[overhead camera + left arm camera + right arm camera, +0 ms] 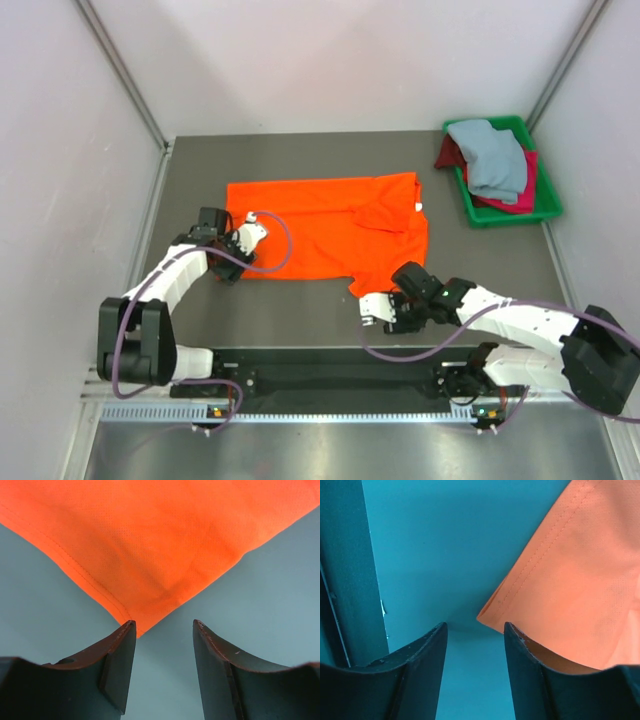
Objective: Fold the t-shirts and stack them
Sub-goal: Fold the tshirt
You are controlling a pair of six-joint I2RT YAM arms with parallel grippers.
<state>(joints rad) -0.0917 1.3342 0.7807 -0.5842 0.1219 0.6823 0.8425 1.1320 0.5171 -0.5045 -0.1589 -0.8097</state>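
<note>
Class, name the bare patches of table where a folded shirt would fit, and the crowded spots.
Bare: the strip behind the orange shirt; the gap between it and the tray. Crowded: its near corners, at the left gripper and right gripper.

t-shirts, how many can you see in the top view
3 that I can tell apart: an orange t-shirt spread on the table, a grey-blue t-shirt atop a crimson t-shirt in the green tray. More red ones may be hidden beneath.
</note>
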